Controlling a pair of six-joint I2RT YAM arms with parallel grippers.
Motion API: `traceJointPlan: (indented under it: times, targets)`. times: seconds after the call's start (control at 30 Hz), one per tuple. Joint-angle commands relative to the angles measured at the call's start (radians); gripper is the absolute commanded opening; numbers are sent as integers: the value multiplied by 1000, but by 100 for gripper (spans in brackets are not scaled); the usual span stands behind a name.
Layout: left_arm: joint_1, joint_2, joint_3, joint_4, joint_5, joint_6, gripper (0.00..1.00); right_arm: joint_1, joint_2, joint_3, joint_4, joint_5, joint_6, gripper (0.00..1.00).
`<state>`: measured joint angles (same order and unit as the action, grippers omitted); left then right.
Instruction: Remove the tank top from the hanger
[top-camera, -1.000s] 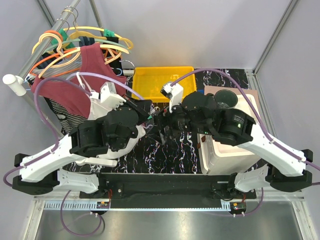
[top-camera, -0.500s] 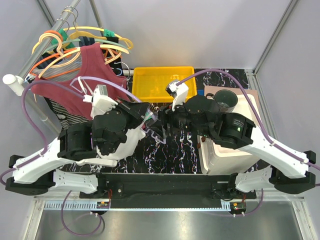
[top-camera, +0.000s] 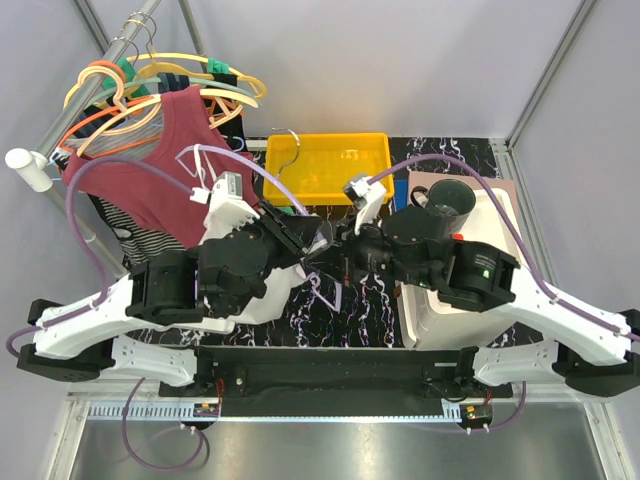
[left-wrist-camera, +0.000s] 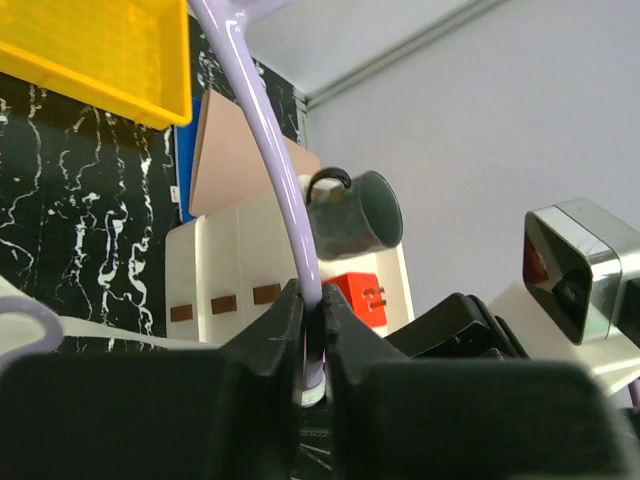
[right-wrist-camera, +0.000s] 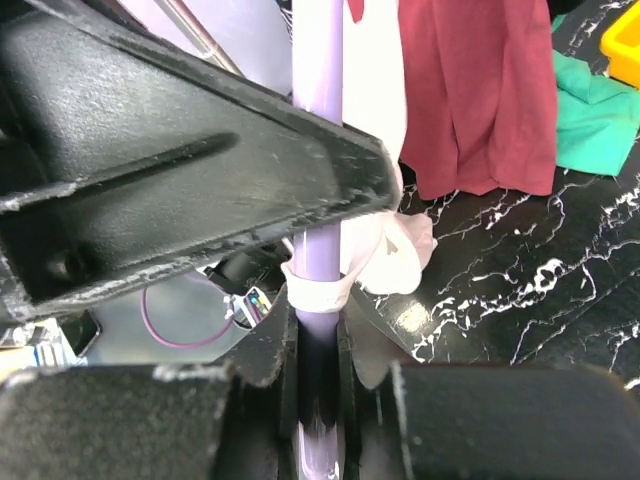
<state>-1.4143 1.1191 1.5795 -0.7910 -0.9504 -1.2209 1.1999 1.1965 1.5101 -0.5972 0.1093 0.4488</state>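
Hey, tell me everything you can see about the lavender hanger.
The hanger is pale lavender and glossy, plastic by its look, with a smooth, rounded, gently curving bar. Both grippers are shut on it, holding it off the tabletop: the left gripper pinches one stretch and the right gripper another. White tank top fabric is bunched round the bar just above the right gripper.

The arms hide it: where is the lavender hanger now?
The lavender hanger is mid-table in the top view, between the arms and just nearer than the yellow bin; left gripper and right gripper both clamp it.
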Motion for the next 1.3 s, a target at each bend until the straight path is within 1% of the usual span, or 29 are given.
traceJointPlan:
  times: [0.0,0.03,0.07,0.1,0.13,0.17,0.2,0.3,0.33,0.4,0.43,0.5,0.57,0.6,0.67,0.73,0.83,0.87,0.93,0.97,1.0,1.07,1.1,1.27]
  targets:
    - [-14,-50,39,101,39,204,32,-11,-92,-62,60,92,39,0]
    - [-14,-76,34,104,54,242,37,-11,-124,-77,63,104,41,0]
    - [-14,-96,24,113,67,329,42,-11,-141,-109,66,108,45,0]
    - [-14,-116,16,128,90,372,49,-10,-159,-122,68,109,50,0]
    - [-12,-136,8,137,96,415,61,-11,-196,-139,76,96,48,0]
    - [-12,-183,-10,147,102,501,63,-11,-218,-177,86,81,44,0]
    - [-12,-208,-18,138,93,538,66,-11,-239,-192,105,66,39,0]
    - [-12,-332,-45,79,29,554,65,-10,-340,-237,114,6,27,0]
    - [-12,-359,-59,82,22,557,63,-11,-359,-246,109,-5,25,0]
    - [-12,-406,-72,72,9,575,54,-11,-403,-258,103,-37,28,0]
    - [-12,-406,-56,64,7,586,53,-10,-417,-261,102,-40,31,0]
    - [-12,-369,-29,6,-10,587,54,-11,-442,-264,83,-54,30,0]
    - [-12,-325,34,-71,-24,569,57,-11,-448,-252,54,-65,30,0]
    - [-12,-274,60,-100,-28,561,57,-11,-451,-248,45,-75,27,0]
    - [-12,-227,144,-190,-50,518,57,-10,-457,-237,19,-82,28,0]
    - [-8,-161,216,-227,-44,532,54,-11,-463,-237,5,-82,34,0]
    - [32,-98,279,-273,7,529,54,-10,-483,-246,-13,-79,50,0]
    - [50,-88,287,-278,59,528,54,-11,-494,-251,-22,-79,53,0]
    - [154,-68,295,-274,154,526,53,-10,-505,-257,-32,-77,62,0]
    - [204,-61,298,-286,276,518,51,-10,-514,-258,-41,-77,65,0]
    - [304,-47,301,-293,335,512,49,-10,-520,-258,-44,-79,70,0]
    - [368,-25,307,-298,436,495,45,-11,-529,-260,-55,-86,73,0]
    - [385,-22,310,-297,440,492,44,-11,-532,-260,-61,-86,73,0]
    - [388,8,356,-264,450,521,43,-10,-546,-257,-98,-89,77,0]
